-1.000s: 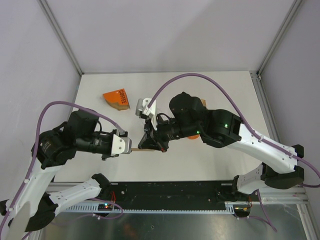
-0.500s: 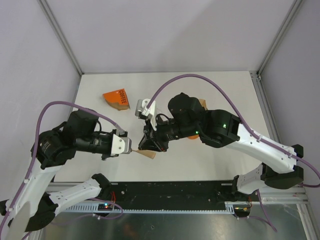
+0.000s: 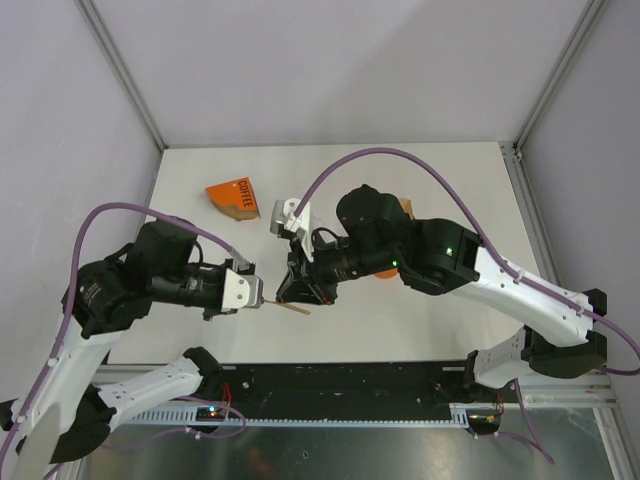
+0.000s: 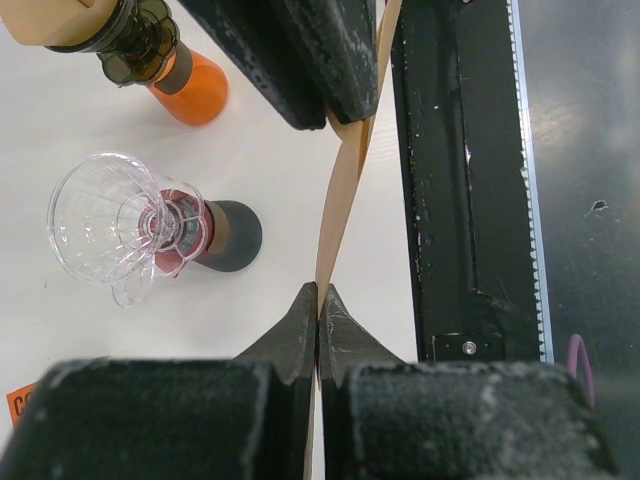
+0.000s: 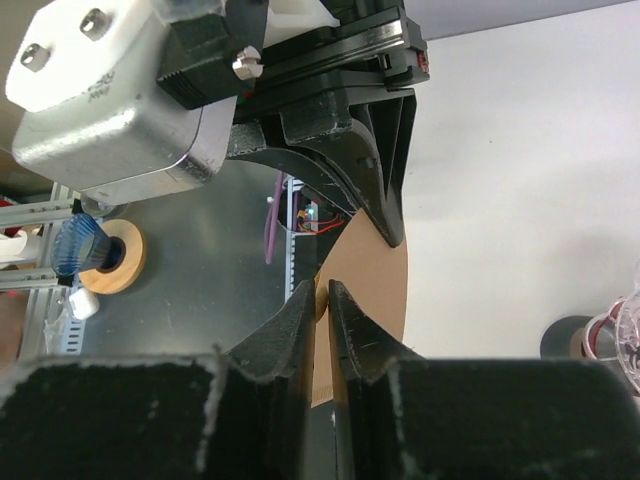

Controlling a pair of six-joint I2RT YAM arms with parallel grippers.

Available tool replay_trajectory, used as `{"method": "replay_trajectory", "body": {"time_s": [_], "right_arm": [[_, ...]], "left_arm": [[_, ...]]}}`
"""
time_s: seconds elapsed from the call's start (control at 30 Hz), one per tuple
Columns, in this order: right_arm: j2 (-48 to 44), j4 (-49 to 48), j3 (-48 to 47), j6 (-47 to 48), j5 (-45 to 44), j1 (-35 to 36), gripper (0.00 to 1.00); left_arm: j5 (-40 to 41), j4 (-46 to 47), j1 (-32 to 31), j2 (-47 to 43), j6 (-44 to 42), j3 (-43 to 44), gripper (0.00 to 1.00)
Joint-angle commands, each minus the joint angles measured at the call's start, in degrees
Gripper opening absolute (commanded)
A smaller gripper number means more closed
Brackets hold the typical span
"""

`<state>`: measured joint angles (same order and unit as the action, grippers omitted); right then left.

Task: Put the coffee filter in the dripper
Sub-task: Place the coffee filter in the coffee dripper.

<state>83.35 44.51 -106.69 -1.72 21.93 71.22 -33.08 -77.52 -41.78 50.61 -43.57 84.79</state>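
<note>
From above, the two arms meet over the near part of the counter [image 3: 450, 180]. The brown coffee filter [image 3: 294, 307] hangs edge-on between the left gripper [image 3: 262, 301] and the right gripper [image 3: 291, 296]. The clear dripper [image 3: 283, 213] stands farther back, just beyond the right arm's wrist, near an orange coffee pack [image 3: 232, 198]. The filter has to travel away from the bases to reach it.

In the left wrist view, the left jaws are pressed fully together on the filter's lower corner. The paper's long axis runs straight out from them to the other fingers. The dripper is off to one side, beside an orange bottle [image 4: 190, 90].

In the right wrist view, the right jaws stand a narrow slit apart with the filter's edge at the slit. I cannot tell whether they pinch it. The right arm looks slightly nearer the dripper.
</note>
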Motion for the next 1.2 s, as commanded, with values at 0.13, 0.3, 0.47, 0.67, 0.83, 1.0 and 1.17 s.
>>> {"method": "replay_trajectory", "body": {"time_s": [0.13,0.3,0.47,0.67,0.83,1.0,1.17], "right_arm": [[-0.7,-1.0,0.2,-1.2,0.4,0.0,0.13],[-0.5,-0.4,0.2,-1.4,0.2,0.0,0.19],[-0.6,-0.2,0.3,-1.9,0.5,0.3,0.25],[-0.1,-0.9,-0.1,-2.6,0.3,0.6,0.18],[-0.1,-1.5,0.1,-2.8,0.6,0.7,0.02],[-0.6,-1.8,0.4,-3.4,0.2,0.3,0.0],[-0.4,-2.0,1.1,-4.4,-1.8,-0.6,0.0]], "left_arm": [[0.8,-2.9,-0.6,0.3,-0.5,1.6,0.0],[1.1,-2.9,-0.7,0.3,-0.5,1.5,0.0],[1.4,-2.9,-0.8,0.4,-0.6,1.3,0.0],[1.4,-2.9,-0.9,0.3,-0.5,1.3,0.0],[1.4,-2.8,-0.9,0.3,-0.5,1.3,0.0],[1.9,-2.8,-0.9,0.0,-0.8,1.3,0.0],[3.4,-2.8,-1.0,-0.3,-1.8,1.7,0.0]]}}
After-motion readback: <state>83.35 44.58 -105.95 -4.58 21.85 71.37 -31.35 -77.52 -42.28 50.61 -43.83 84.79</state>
